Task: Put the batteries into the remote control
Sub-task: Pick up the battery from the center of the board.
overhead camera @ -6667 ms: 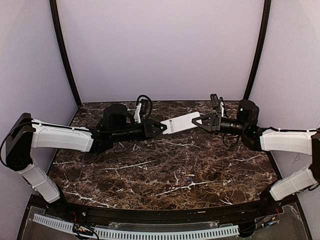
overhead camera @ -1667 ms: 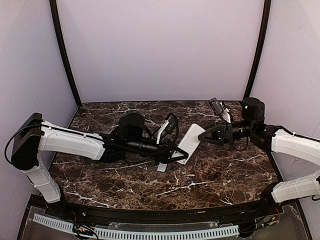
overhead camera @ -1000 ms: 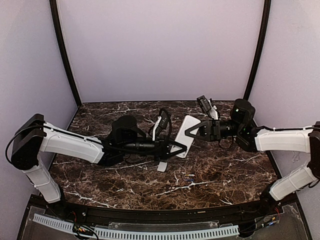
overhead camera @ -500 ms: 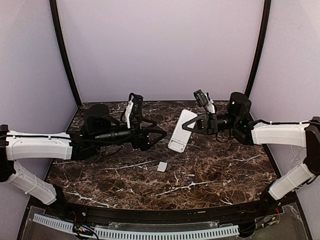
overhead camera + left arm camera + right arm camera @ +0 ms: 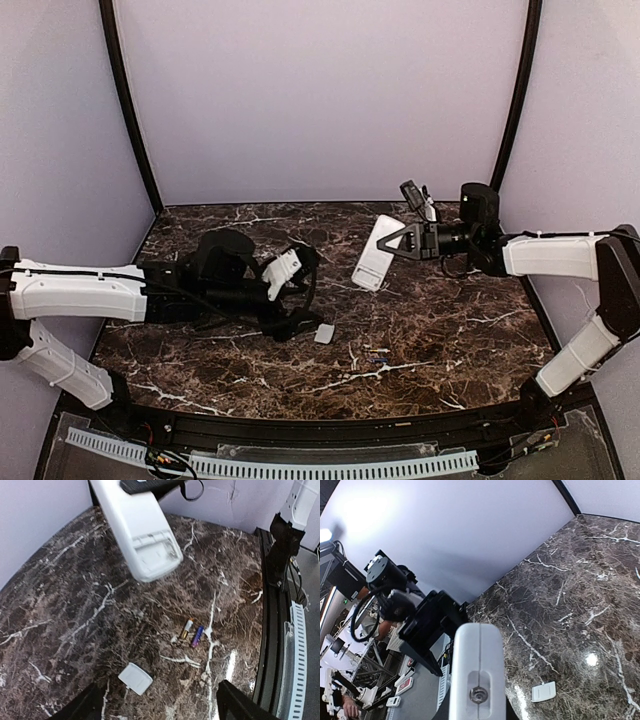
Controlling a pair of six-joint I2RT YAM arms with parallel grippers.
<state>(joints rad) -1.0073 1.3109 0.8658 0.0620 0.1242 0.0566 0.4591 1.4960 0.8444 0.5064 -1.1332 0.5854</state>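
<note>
The right jaws are clamped on the white remote control (image 5: 375, 252), held up off the bench (image 5: 480, 330) at 1 o'clock. The left jaws are wide apart, holding nothing. Two batteries (image 5: 197, 636) lie near 5 o'clock, close to a little white cover (image 5: 135, 678).

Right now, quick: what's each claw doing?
Left claw: open, holding nothing.
Right claw: closed on the remote control.
</note>
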